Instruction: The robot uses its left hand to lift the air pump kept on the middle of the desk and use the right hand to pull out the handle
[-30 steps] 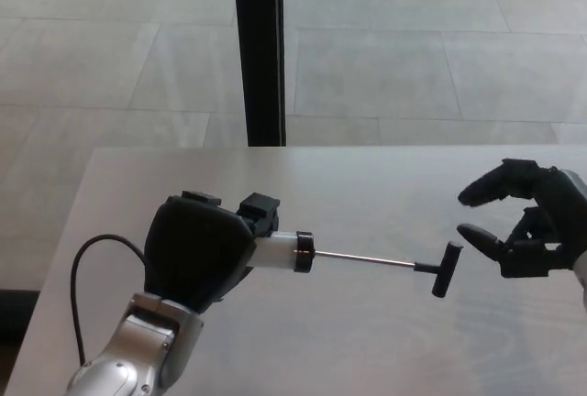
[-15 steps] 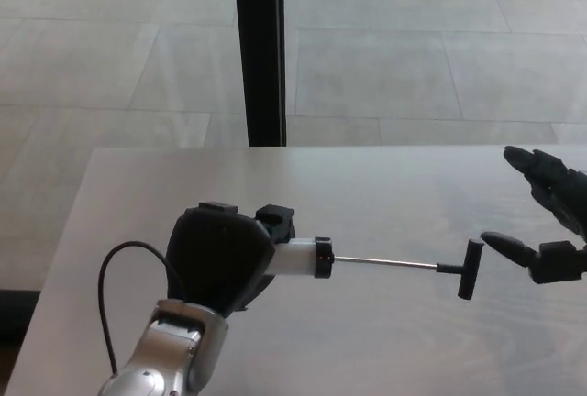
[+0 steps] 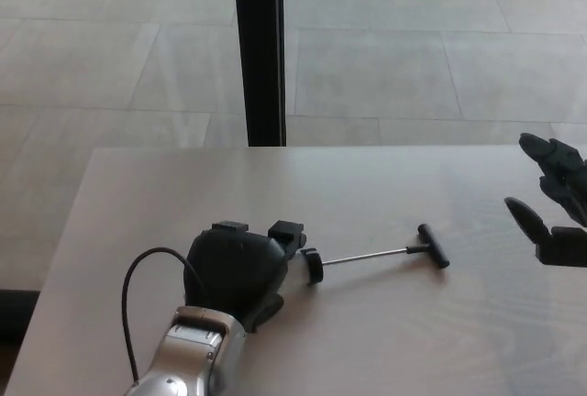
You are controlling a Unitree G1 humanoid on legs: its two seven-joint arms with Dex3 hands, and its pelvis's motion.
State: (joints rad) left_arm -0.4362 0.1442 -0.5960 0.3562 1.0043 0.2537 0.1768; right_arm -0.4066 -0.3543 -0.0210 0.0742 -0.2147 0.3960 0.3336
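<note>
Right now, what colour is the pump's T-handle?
Black, on a thin silver rod: T-handle of the air pump, seen in the head view.

The left hand (image 3: 237, 269) sits low at near left, its black back facing up, fingers curled closed; a silver forearm (image 3: 188, 364) runs back to the near edge; the right hand (image 3: 553, 208) hangs at the right edge, fingers spread apart, holding nothing.

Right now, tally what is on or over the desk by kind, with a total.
Air pump, handle pulled out: 1
Robot hands: 2, left hand on the pump body, right hand open and clear of it
Total: 3
</note>
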